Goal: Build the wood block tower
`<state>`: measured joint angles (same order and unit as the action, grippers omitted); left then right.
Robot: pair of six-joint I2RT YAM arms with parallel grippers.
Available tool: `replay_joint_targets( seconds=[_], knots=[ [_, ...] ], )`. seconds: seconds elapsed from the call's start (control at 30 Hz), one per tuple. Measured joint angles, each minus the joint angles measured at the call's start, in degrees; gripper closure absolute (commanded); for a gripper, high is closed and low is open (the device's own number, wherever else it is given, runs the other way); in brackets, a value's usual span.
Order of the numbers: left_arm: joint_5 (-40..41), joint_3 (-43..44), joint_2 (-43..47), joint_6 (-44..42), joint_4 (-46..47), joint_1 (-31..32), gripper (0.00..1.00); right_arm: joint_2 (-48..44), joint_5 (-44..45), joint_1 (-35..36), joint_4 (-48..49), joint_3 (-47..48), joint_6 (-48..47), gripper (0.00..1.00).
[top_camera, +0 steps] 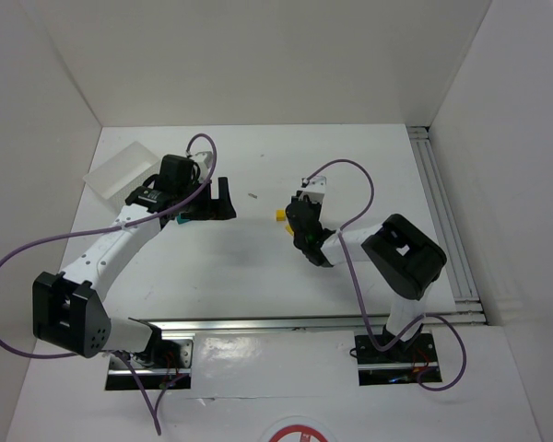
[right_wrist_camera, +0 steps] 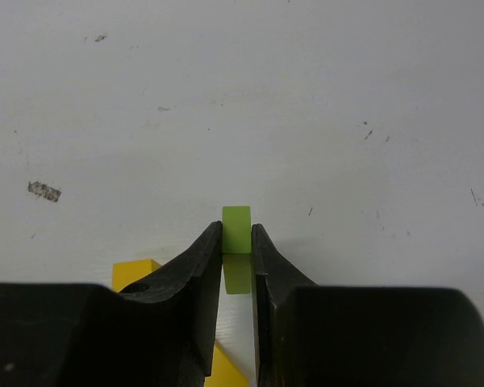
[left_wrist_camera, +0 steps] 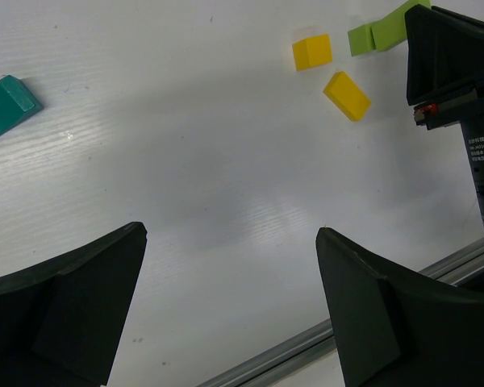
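white walls (top_camera: 258, 55); white table (top_camera: 249, 276); metal rails (top_camera: 447, 221) along edges

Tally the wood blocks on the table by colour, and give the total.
Yellow: 2 (yellow block, second yellow block)
Light green: 1 (light green block, clamped in the right gripper)
Teal: 1 (teal block)
Total: 4

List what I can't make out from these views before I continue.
Top view: light green block hidden under the right gripper; teal block mostly under the left arm.
Left wrist: teal block cut by the left edge; light green block half behind the right gripper.
Right wrist: yellow blocks mostly behind its fingers.
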<state>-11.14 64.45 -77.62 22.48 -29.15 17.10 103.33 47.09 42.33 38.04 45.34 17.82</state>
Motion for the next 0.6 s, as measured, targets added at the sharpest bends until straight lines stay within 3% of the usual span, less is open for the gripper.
replay_joint_targets(
  seconds=[0.6],
  knots=[
    [0.0, 0.0, -0.7, 0.0, 0.0, 0.0, 0.0, -0.1, -3.2, -1.5, 8.8, -3.4, -5.6, 0.99]
  ],
)
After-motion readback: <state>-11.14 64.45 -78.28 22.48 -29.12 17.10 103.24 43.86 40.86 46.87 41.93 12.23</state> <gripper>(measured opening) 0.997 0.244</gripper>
